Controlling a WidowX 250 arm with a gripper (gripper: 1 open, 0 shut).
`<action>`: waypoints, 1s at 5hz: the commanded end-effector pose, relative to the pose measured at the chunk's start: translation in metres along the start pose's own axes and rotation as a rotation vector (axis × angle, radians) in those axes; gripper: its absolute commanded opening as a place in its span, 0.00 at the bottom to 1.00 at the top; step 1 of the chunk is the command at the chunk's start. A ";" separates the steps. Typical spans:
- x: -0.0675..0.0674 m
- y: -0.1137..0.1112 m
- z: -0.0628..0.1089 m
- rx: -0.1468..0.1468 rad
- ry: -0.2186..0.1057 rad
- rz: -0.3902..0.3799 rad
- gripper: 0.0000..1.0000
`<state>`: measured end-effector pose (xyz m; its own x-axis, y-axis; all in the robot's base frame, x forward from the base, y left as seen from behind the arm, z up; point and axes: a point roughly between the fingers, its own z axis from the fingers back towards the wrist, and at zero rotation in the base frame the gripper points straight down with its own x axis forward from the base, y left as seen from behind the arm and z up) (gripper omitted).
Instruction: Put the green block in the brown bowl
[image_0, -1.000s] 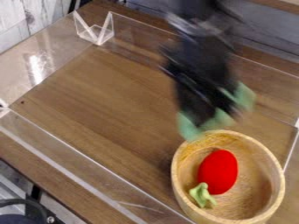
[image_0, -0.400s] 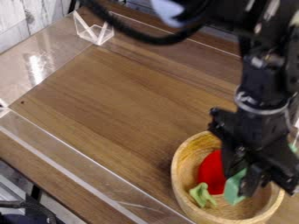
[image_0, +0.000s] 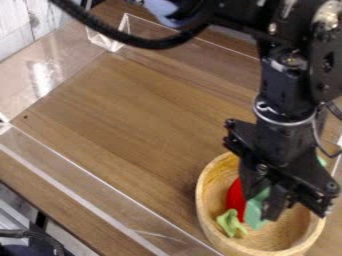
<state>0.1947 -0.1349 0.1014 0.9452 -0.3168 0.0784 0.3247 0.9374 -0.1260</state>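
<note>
The brown bowl (image_0: 205, 203) stands at the table's near right corner. My black gripper (image_0: 267, 205) points straight down inside it, over the bowl's middle. Its fingers are shut on the green block (image_0: 254, 209), which shows as a green patch low between them, just above the bowl's floor. A red strawberry-like toy (image_0: 237, 192) lies in the bowl, mostly hidden behind the fingers, and its green leafy part (image_0: 230, 223) shows at the bowl's near left. The arm covers the far half of the bowl.
The wooden table top (image_0: 120, 120) is ringed by low clear plastic walls (image_0: 80, 175). A small clear plastic stand (image_0: 106, 33) sits at the far left corner. The arm's black body (image_0: 294, 90) rises over the right side.
The gripper carried the green block from above the bowl's far rim to over the bowl and down into it. The block is still held.
</note>
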 end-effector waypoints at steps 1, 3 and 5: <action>0.007 -0.008 0.016 -0.011 -0.063 -0.020 0.00; 0.017 0.004 0.009 -0.003 -0.083 0.030 0.00; 0.020 -0.005 0.055 -0.029 -0.070 -0.117 0.00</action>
<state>0.2028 -0.1366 0.1426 0.9032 -0.4174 0.1005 0.4281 0.8931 -0.1380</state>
